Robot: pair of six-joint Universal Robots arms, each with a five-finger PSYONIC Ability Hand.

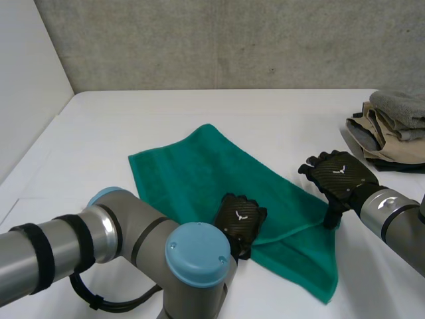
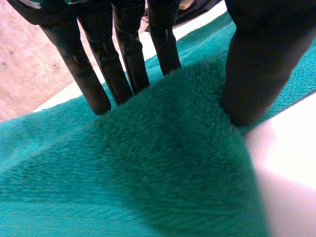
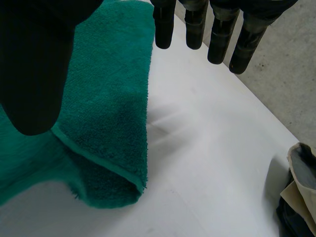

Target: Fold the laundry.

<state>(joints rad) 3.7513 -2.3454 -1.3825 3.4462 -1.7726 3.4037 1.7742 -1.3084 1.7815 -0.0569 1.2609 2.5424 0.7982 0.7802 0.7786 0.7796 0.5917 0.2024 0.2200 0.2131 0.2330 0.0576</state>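
On the white counter (image 1: 133, 119) a green towel (image 1: 199, 166) lies partly folded. It looks soft and limp, probably best taken by a hemmed corner. At the towel's near edge the left hand (image 1: 239, 222) pinches a ridge of cloth. Over its folded right corner the right hand (image 1: 342, 176) hovers, fingers straight, holding nothing.

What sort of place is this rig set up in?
Probably a lab or test bench, not a home: a white table against a plain grey, concrete-looking wall, with one green towel and a small pile of clothes as laundry.
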